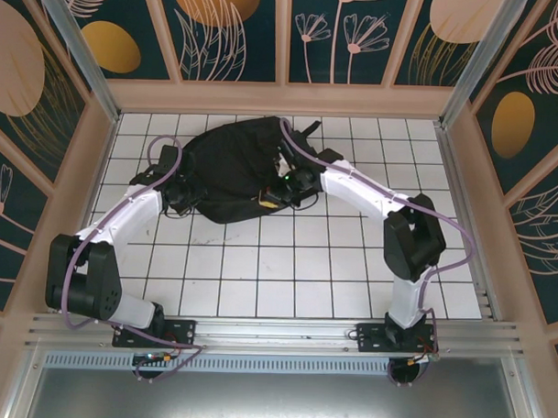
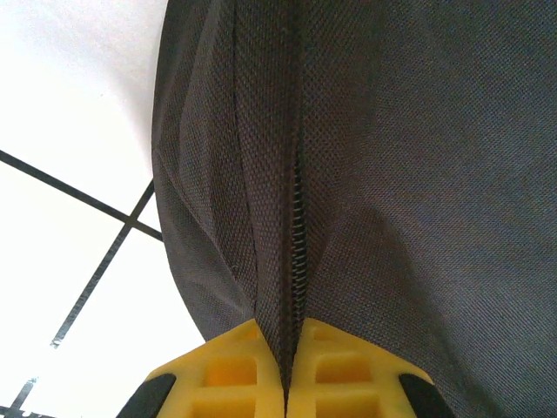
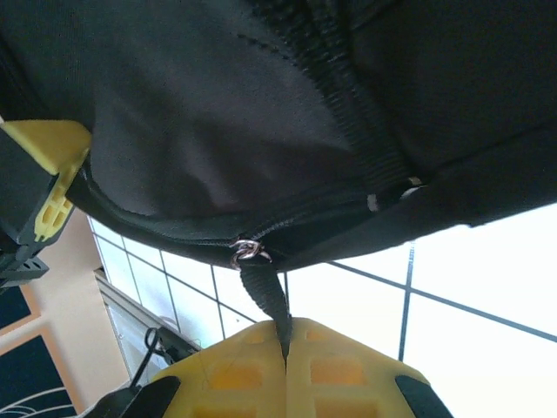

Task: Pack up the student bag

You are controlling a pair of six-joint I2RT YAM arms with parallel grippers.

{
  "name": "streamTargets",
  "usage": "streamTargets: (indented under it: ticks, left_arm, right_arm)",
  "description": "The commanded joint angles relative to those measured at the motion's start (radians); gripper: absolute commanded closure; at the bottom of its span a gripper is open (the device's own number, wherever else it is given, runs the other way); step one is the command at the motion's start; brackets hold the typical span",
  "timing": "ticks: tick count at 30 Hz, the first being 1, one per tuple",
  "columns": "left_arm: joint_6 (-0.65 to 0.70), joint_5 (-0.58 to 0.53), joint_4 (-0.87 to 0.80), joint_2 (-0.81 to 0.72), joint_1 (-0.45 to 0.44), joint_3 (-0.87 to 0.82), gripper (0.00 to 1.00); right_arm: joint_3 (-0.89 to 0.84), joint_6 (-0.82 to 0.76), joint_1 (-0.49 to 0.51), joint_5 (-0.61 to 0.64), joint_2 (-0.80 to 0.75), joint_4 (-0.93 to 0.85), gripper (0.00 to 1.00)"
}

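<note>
The yellow-tipped left gripper (image 2: 289, 348) is clamped on a fold of woven cloth along the zip teeth (image 2: 297, 226); the right gripper (image 3: 285, 335) pinches a black webbing zip pull (image 3: 265, 292). Both hold the student bag (image 1: 230, 166), a large black soft fabric backpack lying far-centre on the white tiled table (image 1: 286, 264). It looks limp and light, so seams and pulls are the best places to grip. The overhead view adds its whole outline; the wrist views show the grips.

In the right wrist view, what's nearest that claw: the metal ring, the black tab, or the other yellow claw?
1. The black tab: pinched by the shut right gripper.
2. The metal ring: just above it, on the edge of the student bag.
3. The left gripper's finger: far left, beside the bag.
</note>
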Motion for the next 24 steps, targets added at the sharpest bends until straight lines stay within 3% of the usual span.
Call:
streamTargets:
  ticks: [1,24]
  left_arm:
    - [0.028,-0.086,-0.024,-0.03,0.018,-0.002,1.0]
    - [0.019,0.021,0.06,-0.037,0.014,-0.07,1.0]
  right_arm:
    - [-0.03,-0.043,-0.04,0.063,-0.072,-0.102,1.0]
    - [-0.061,-0.084,-0.076,0.12,-0.12,-0.092,1.0]
